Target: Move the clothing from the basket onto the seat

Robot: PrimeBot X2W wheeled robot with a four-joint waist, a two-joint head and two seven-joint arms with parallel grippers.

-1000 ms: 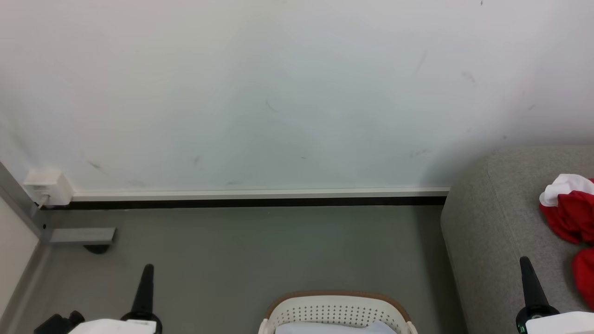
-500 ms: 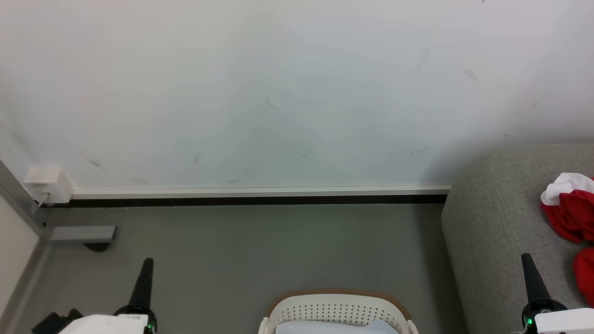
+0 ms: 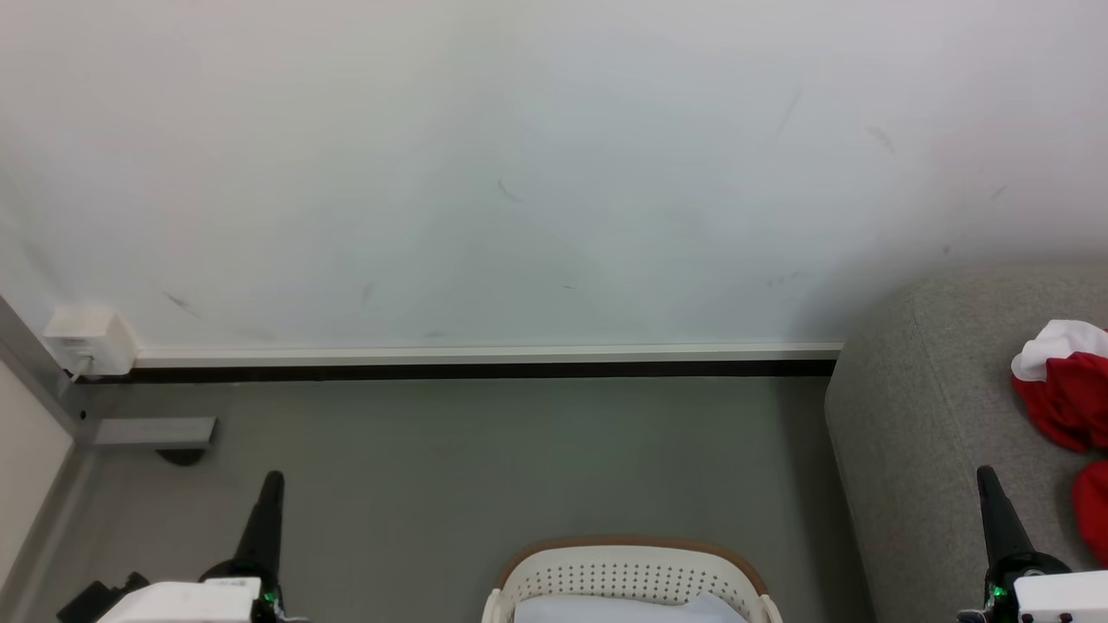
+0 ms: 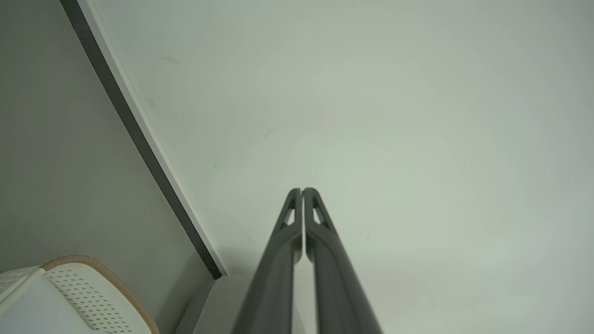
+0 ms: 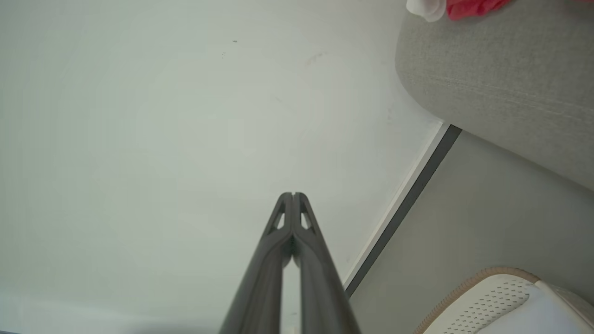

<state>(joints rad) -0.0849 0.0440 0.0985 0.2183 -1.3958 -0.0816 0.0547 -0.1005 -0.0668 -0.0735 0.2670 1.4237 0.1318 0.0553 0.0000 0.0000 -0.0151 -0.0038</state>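
While both arms sit low at the bottom corners of the head view, the left pincer (image 4: 301, 191) has its two dark fingers pressed together, tips touching, and points at the pale wall (image 3: 519, 173). The right pincer (image 5: 293, 195) is closed the same way, tip against tip, and is aimed at that wall too.

Between the two, at the bottom middle of the head view, stands the basket (image 3: 625, 575) on the grey floor (image 3: 519, 459). Its cream wall has rows of small holes and its far rim is tan-brown. A pale bluish-white surface shows inside it; what that is cannot be told. Each wrist view catches a corner of the basket low down, well apart from the fingers.

To the robot's right rises the sofa (image 3: 917, 415), light grey with a rounded corner and a stitched seam. In the head view the right finger stands in front of its top. The clothing (image 3: 1069, 402) lies on the sofa at the frame's right edge: a red heap with white trim, and nearer the robot a second red piece, cut off by the edge.

Along the foot of the wall runs a white skirting (image 3: 485, 355) with a dark strip under it. At its left end sits a small white box (image 3: 86, 340).
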